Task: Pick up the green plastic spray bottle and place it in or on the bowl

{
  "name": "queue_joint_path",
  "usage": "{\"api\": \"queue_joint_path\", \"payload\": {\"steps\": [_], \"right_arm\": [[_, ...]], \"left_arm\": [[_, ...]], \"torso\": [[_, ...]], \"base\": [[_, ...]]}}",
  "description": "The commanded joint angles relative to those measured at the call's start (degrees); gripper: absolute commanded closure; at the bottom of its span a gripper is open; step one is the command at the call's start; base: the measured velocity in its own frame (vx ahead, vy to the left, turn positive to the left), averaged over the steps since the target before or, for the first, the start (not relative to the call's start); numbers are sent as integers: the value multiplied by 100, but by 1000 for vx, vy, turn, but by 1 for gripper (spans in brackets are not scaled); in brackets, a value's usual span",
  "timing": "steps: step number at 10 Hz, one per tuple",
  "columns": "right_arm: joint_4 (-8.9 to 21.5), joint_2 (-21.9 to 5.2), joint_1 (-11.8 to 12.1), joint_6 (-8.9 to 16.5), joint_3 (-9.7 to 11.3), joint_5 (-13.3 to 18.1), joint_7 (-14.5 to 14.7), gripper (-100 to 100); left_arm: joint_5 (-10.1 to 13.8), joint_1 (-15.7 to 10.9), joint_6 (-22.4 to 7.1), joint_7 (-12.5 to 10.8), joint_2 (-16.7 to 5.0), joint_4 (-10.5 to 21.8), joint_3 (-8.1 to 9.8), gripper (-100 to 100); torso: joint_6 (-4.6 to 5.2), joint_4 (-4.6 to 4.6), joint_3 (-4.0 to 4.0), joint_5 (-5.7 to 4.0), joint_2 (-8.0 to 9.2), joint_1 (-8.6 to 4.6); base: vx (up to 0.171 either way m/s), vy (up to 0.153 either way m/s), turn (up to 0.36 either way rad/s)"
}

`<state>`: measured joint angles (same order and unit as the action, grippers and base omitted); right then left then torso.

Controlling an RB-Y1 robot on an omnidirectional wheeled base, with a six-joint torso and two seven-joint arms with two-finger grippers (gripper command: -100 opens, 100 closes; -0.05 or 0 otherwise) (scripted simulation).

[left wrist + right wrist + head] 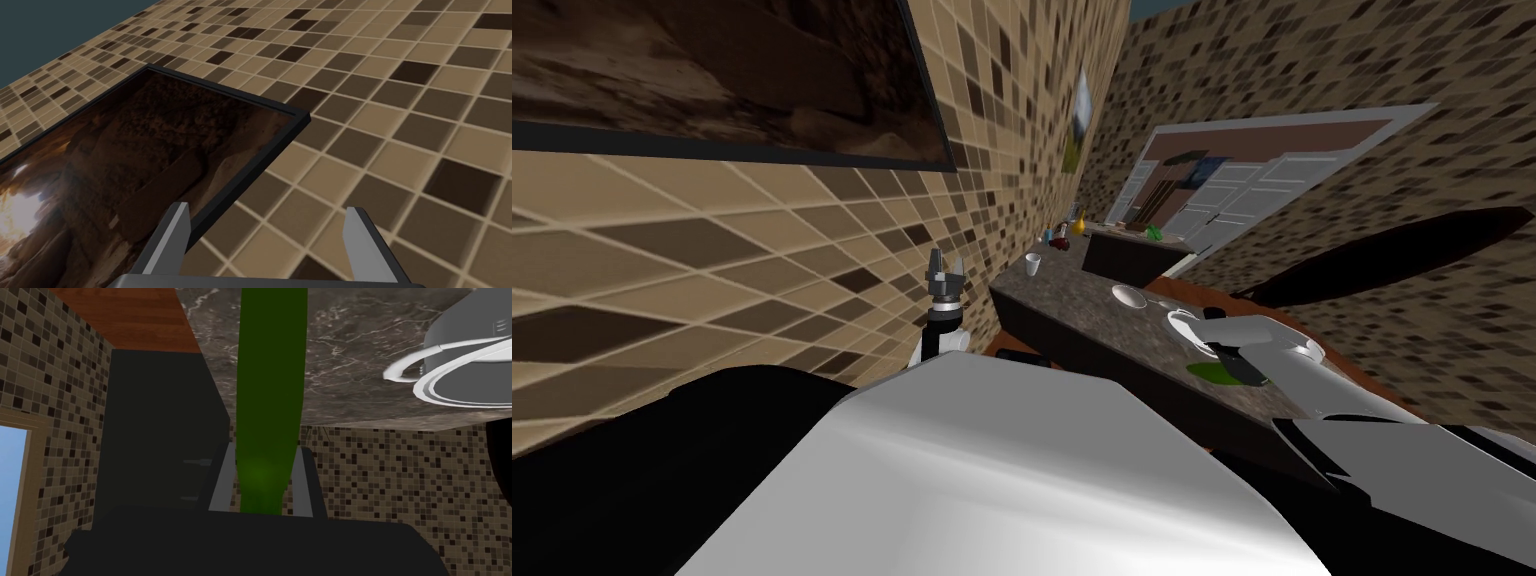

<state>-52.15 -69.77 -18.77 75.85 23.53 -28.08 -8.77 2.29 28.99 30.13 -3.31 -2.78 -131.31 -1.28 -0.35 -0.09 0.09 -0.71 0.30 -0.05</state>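
The green spray bottle (270, 388) runs out from between my right gripper's (265, 450) fingers, which press on its sides. It stretches over the dark marbled counter (360, 348). In the head view the bottle (1212, 372) is a green patch at the counter's near edge, just under my right gripper (1227, 352). A white bowl (405, 370) stands on the counter close beside the bottle; in the head view that bowl (1180, 322) is just beyond the gripper. My left gripper (946, 268) is raised by the tiled wall, and its fingers (177, 225) stand wide open and empty.
Another white bowl (1129, 296) and a white cup (1032, 263) stand farther along the counter (1072, 300), with small bottles (1062, 236) at its far end. White doors (1247, 195) are beyond.
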Motion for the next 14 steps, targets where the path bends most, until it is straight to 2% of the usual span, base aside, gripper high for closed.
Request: {"api": "queue_joint_path", "payload": {"steps": [1, 8, 14], "right_arm": [[-130, 128, -42, 201, 20, -97, -68, 100], [-294, 474, -292, 991, 135, -510, -405, 100], [-129, 484, -459, 1646, 241, -994, -807, 100]], "left_arm": [[0, 0, 0, 0, 0, 0, 0, 0], [0, 0, 0, 0, 0, 0, 0, 0], [0, 1, 0, 0, -1, 0, 1, 0]], "torso": [[0, 0, 0, 0, 0, 0], [-64, -45, -52, -146, -59, -33], [-73, -51, -72, -184, -95, -93]], "base": [[-128, 5, 153], [-127, 9, 268], [-90, -40, 375]]}}
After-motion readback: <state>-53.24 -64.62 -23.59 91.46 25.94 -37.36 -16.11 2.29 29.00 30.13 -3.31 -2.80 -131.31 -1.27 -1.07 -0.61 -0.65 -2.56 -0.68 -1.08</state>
